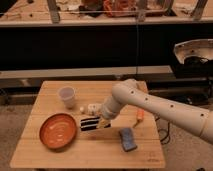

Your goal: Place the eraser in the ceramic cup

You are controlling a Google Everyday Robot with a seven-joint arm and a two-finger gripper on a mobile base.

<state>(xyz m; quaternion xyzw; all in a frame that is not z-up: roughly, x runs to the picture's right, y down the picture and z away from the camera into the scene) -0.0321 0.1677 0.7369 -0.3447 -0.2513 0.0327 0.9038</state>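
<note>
While the eraser sits pinched at its right end in the gripper, just left of the frame's centre, it has not reached the ceramic cup. The grasp looks done; carrying and release remain. The cup stands upright and apart from the eraser, up and to the left on the wooden table. The orange bowl lies just left of the eraser, the white device just above it, and the blue-grey pad at lower right. Whether the eraser is clear of the tabletop I cannot tell
</note>
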